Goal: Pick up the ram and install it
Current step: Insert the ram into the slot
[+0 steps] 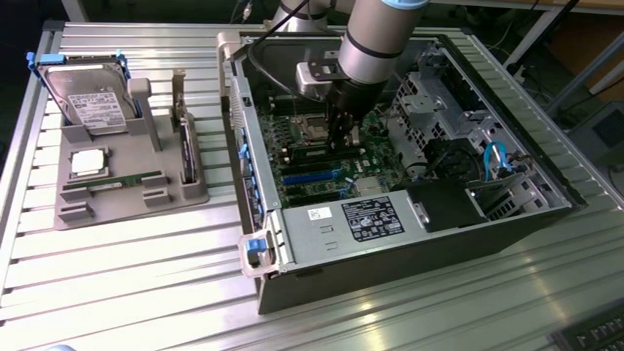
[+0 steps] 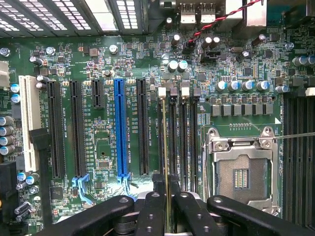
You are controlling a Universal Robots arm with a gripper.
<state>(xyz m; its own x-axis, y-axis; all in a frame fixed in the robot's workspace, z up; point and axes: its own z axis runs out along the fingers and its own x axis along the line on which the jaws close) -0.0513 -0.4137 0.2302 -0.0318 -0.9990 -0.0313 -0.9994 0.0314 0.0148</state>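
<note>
Gripper: ram is being gripped edge-on, clamped narrow, over the mobo; its long axis is being held parallel w/ the DIMM slots, just beside the CPU socket.

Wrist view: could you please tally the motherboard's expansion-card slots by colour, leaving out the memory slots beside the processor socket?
White slot: 1
Blue slot: 1
Black slots: 4 (three long, one short)
Total: 6
</note>
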